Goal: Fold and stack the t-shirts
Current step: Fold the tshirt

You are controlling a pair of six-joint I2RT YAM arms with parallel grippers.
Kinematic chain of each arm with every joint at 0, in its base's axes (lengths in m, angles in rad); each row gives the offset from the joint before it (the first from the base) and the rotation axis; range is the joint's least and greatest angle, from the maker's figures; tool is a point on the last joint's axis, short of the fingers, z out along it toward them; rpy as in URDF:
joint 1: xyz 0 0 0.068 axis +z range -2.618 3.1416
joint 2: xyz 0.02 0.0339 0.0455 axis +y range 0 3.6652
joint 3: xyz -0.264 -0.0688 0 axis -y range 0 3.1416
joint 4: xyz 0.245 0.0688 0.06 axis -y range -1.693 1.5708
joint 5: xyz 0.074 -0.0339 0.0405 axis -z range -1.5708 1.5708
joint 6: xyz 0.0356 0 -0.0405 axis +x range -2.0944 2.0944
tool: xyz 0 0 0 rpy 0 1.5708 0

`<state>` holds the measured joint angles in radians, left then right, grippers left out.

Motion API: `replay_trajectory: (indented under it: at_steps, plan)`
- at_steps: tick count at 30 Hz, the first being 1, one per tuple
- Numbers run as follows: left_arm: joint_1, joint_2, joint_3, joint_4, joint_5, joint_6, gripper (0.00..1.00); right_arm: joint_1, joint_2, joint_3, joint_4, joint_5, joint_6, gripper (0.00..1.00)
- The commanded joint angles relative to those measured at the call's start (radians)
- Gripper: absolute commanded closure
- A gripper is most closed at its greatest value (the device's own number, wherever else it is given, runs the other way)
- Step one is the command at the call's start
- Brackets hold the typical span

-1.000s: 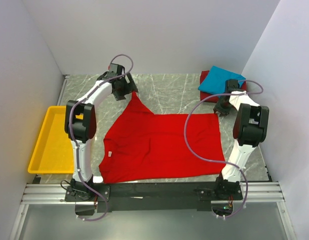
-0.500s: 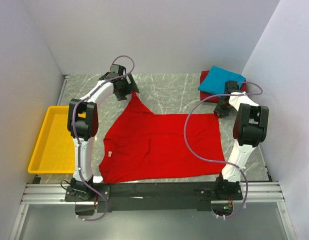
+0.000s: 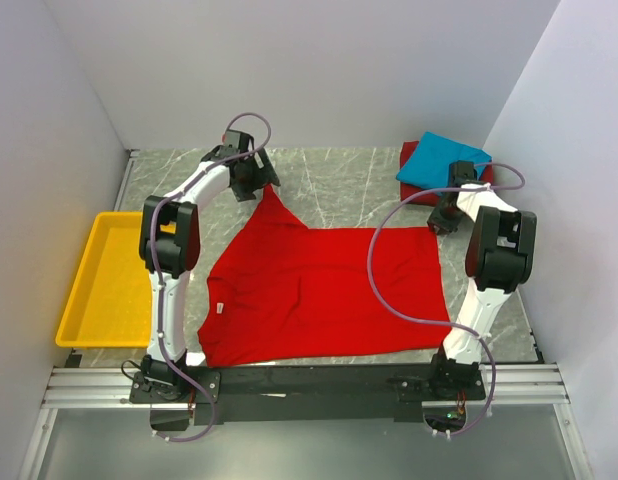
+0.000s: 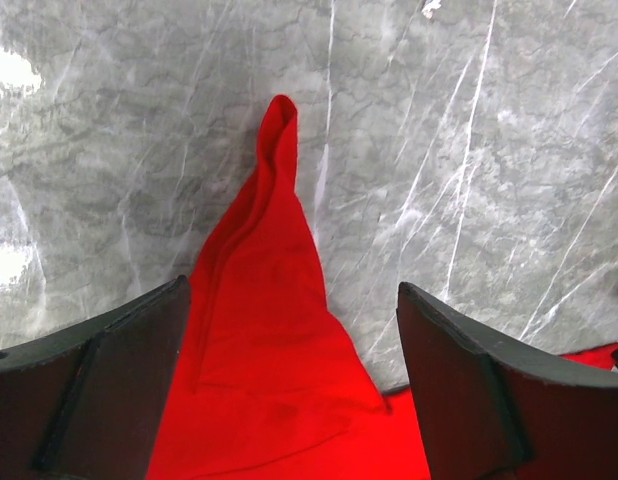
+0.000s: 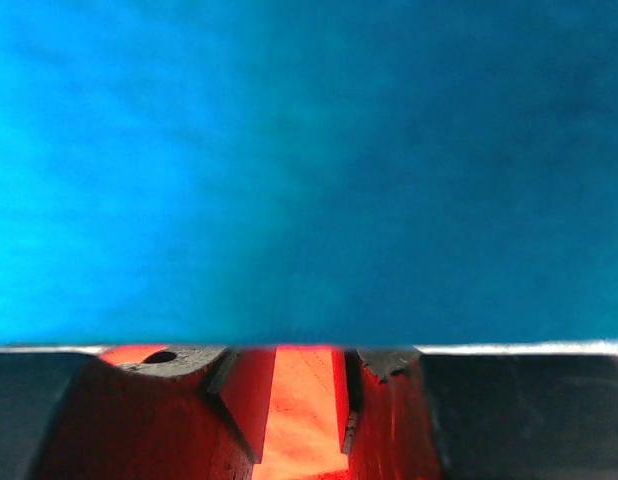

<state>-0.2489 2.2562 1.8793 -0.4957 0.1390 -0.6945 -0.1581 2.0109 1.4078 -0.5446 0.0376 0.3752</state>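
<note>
A bright red cloth t-shirt lies spread on the grey marbled bench, with one sleeve drawn to a point at the far side. The left hand hangs released above that sleeve, its jaws wide apart. A folded turquoise-blue t-shirt rests on a darker red t-shirt in the far right corner. The right hand is just beside that stack, and I cannot tell whether it is clenched.

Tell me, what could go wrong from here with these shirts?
1. The left gripper hangs open over a narrow pulled-out tip of the red shirt. A pinch on so little cloth may slip, or drag the shirt askew.
2. The right gripper sits close to the folded blue shirt. A careless move might nudge it out of place.
</note>
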Motion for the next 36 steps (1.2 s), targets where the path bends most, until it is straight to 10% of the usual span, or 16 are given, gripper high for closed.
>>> replay_trajectory:
  at_steps: [1,23,36]
  plan:
    - [0.000,-0.029,-0.008,0.025,0.013,0.010,0.11,0.014,0.017,0.028,0.020,-0.002,-0.009,0.66]
    - [0.005,-0.033,0.021,0.013,0.004,0.013,0.10,0.028,0.055,0.003,-0.017,-0.074,0.007,0.57]
    - [0.008,0.029,0.079,0.057,-0.001,0.001,0.13,0.028,0.038,-0.017,-0.026,-0.061,0.008,0.97]
